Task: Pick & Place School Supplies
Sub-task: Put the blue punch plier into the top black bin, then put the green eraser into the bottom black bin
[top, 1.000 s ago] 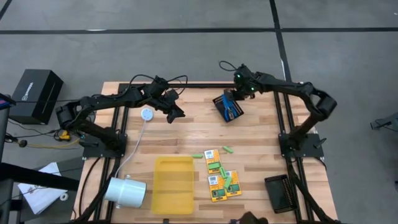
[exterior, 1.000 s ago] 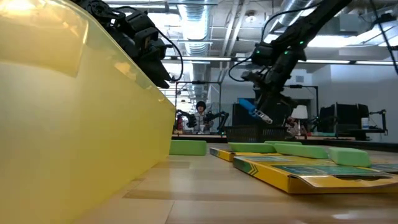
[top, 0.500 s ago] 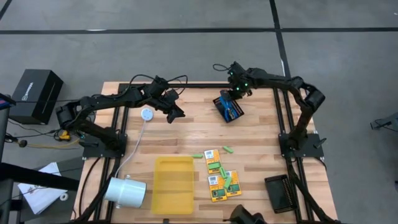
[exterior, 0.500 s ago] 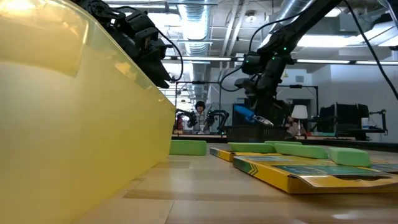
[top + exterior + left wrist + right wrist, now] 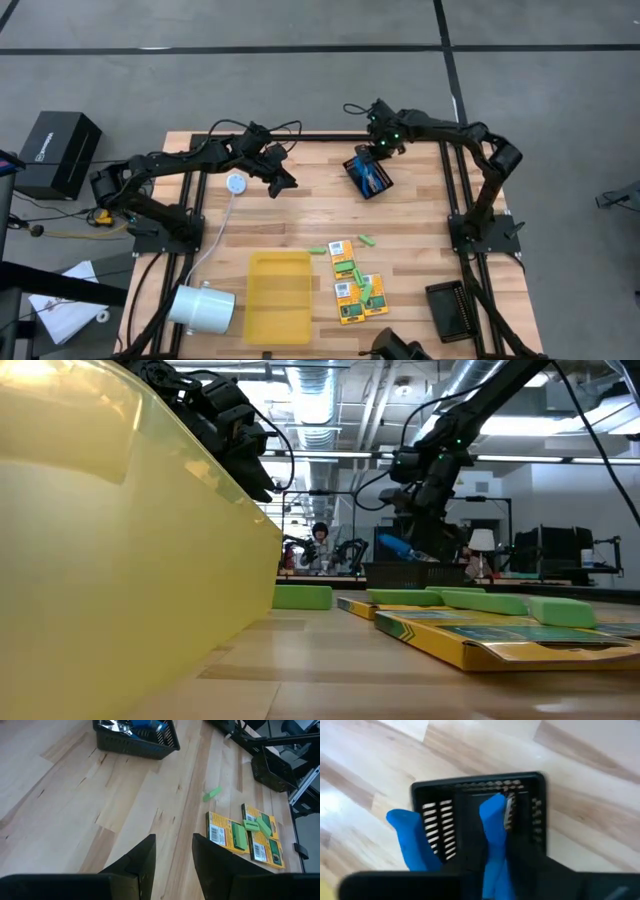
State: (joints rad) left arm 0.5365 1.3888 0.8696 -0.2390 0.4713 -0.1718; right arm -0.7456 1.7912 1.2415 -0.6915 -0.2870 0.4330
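Right gripper (image 5: 372,157): above the far edge of the black mesh tray (image 5: 368,174), fingers clamped on a pair of blue-handled scissors (image 5: 492,827), whose handles hang over the tray's slotted floor. More blue-handled tools (image 5: 142,724) lie inside this tray.

Left gripper (image 5: 284,184): raised over bare wood to the left of the black mesh tray, well apart from it; fingers (image 5: 145,862) parted by a narrow gap, holding nothing.

Yellow-and-green crayon boxes (image 5: 352,282): flat on the table, nearer the front edge than the black mesh tray.

Short bright green sticks (image 5: 367,241): some lying on the boxes, others loose beside them.

Flat yellow plastic tray (image 5: 279,297): just left of the boxes.

Second black mesh tray (image 5: 449,310): right of the boxes, on the wood.
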